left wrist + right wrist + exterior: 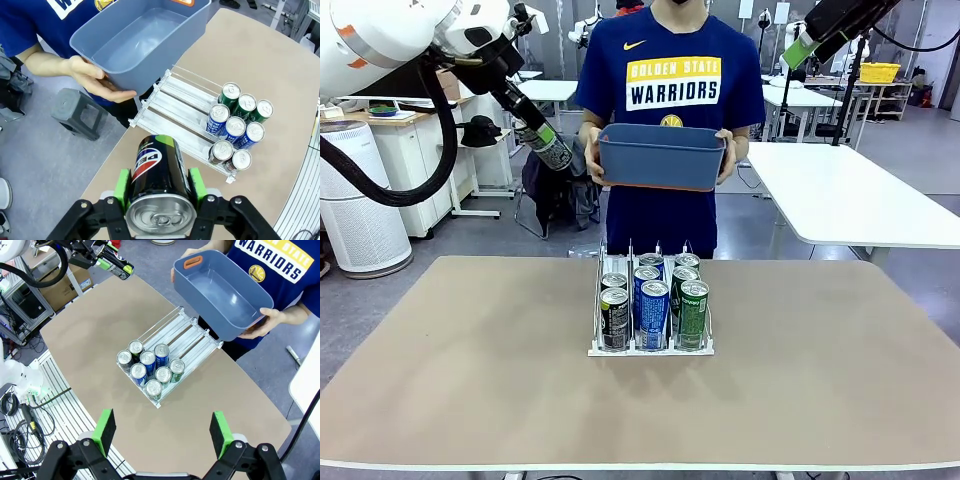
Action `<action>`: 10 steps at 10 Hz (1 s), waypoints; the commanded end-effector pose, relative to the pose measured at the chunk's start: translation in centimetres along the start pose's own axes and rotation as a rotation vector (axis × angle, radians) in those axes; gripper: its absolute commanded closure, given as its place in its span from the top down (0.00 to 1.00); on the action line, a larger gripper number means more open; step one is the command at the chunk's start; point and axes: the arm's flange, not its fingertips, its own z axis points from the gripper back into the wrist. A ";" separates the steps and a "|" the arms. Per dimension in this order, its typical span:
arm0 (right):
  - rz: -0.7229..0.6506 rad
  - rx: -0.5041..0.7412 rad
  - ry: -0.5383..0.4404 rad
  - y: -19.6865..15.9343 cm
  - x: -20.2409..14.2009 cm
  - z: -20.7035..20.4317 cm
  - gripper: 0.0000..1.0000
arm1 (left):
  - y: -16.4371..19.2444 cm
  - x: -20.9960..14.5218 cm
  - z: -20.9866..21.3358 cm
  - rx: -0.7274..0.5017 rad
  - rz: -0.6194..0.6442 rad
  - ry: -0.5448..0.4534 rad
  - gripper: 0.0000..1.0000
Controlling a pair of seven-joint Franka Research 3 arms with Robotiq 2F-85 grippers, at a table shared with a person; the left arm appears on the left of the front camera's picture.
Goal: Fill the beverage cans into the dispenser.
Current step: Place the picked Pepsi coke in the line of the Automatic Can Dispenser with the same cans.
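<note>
Holding a black can [159, 175] with a red-white-blue emblem and a green band, the left gripper [159, 186] has its green pads [121, 186] pressed to the can's two sides, the silver top facing the wrist camera. In the front view that gripper [542, 137] is raised above the table's far left, beyond the far edge, with the can [548, 146] slanting down toward the right. The right gripper [162, 432] is spread wide with nothing between its green pads [106, 429], and it sits high on the right in the front view. The dispenser [650, 345] stands in the middle of the table, its three lanes running near to far. Eight cans [653, 300] are bunched at its near end: two black ones in the left lane, three blue-and-white ones in the middle lane and three green ones in the right lane, as far as the wrist views show. The far stretch of all three lanes is bare. At the far side a person in a blue shirt holds a blue bin [662, 155] with one hand [591, 152] on each end, above the far edge of the table; the bin [145, 42] looks hollow inside.
</note>
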 end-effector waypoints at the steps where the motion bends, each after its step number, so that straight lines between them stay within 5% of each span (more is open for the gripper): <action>1: 0.009 0.006 0.000 0.1 0.0 -0.1 1.00 | 0.1 0.0 0.2 -0.010 -0.013 -0.020 0.00; 2: 0.009 0.006 0.000 0.1 0.0 -0.1 1.00 | 0.1 0.0 0.2 -0.010 -0.013 -0.020 0.00; 3: 0.009 0.006 0.000 0.1 0.0 -0.1 1.00 | -0.1 0.0 0.0 -0.001 -0.003 0.000 0.58; 6: 0.009 0.006 0.000 0.1 0.0 -0.1 1.00 | -5.4 -0.2 -0.1 -0.140 0.117 0.121 0.58; 10: 0.009 0.006 0.000 0.1 0.0 -0.1 1.00 | -13.6 -0.5 -1.2 -0.163 0.066 0.255 0.58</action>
